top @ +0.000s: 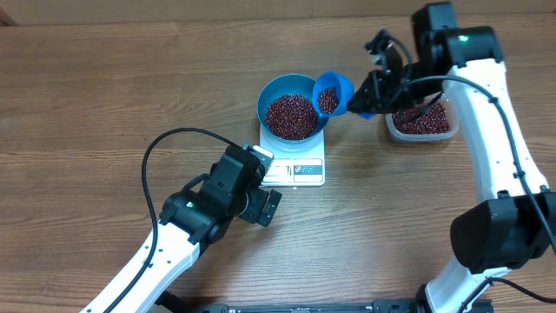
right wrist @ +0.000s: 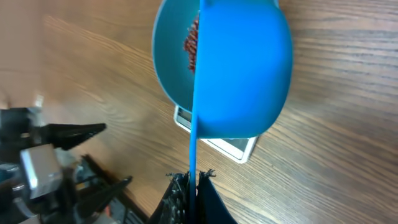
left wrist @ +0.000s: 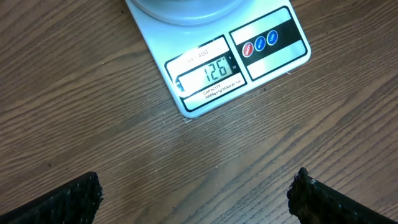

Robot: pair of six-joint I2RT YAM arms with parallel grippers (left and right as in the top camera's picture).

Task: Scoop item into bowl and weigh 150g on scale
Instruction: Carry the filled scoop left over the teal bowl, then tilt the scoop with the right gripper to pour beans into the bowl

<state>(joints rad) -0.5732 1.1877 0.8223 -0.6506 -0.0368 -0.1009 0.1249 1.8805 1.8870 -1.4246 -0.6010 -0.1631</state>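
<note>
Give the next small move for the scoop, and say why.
Probably tip the scoop gently so a few beans trickle into the bowl: it sits loaded at the bowl's rim, and the scale display reads 126, short of 150.

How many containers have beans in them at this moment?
3: the blue bowl on the scale, the blue scoop held by the right gripper at the bowl's rim, and the clear tub farther right, partly covered by that gripper.

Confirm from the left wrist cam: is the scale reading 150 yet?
No, the scale is short of that: its display shows 126.
</note>
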